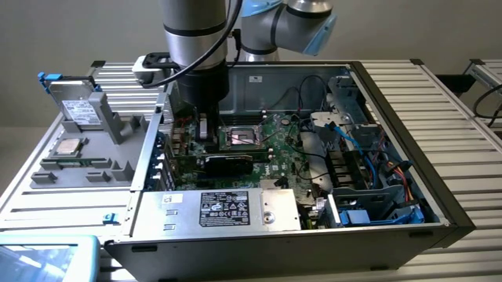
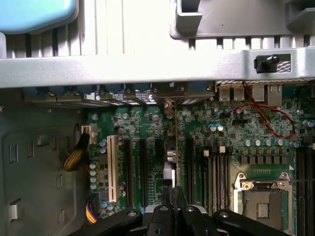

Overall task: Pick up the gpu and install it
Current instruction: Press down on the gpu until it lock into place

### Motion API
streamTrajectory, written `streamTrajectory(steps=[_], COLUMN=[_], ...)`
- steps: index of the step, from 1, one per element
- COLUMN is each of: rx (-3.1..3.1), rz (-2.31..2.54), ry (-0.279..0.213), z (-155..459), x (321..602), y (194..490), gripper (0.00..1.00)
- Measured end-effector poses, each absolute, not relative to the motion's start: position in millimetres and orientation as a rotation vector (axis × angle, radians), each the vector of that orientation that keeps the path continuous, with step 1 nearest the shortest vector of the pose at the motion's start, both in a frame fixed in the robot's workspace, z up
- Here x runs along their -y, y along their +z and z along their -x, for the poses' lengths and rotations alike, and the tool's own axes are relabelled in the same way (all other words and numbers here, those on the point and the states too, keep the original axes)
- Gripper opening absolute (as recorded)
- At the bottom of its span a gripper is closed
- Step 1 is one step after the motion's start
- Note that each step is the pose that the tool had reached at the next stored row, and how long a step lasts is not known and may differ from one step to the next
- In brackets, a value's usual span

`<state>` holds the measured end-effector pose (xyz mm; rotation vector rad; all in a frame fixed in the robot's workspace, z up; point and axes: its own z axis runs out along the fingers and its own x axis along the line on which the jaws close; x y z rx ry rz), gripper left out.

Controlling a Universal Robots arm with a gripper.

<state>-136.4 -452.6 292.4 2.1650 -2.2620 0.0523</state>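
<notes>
Standing beside the open computer case (image 1: 439, 194), I see the arm reaching down inside it, with the hand (image 2: 173, 209) pinched together on the top edge of the gpu (image 1: 223, 160), which sits on edge over the motherboard (image 2: 231, 132), just beside the empty CPU socket (image 1: 241, 138). From the wrist view the card (image 2: 175, 147) shows as a thin upright line running toward the rear wall of the case, between the black expansion slots (image 2: 189, 167). I cannot tell whether its lower edge is fully home in a slot or only resting on top. That is where I reckon the trouble lies: if the card is a touch off line or tilted, pressing down could jam its contacts against the slot's lip or bend the board. Its silver bracket could also catch on the rear frame (image 2: 147, 66) and hold one end high. The red and black wires (image 2: 268, 115) lie to one side, clear of the card. Out on the bench, the hard drive (image 1: 77, 110) in the grey parts holder (image 1: 117, 147) stands well apart from the work.
</notes>
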Motion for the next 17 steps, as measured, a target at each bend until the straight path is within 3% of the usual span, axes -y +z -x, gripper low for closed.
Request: streamTrajectory(steps=[17], rx=[2.265], rz=[-2.163], ry=[0.055], z=[143.1], x=[446.6], y=[275.6], gripper=[0.12])
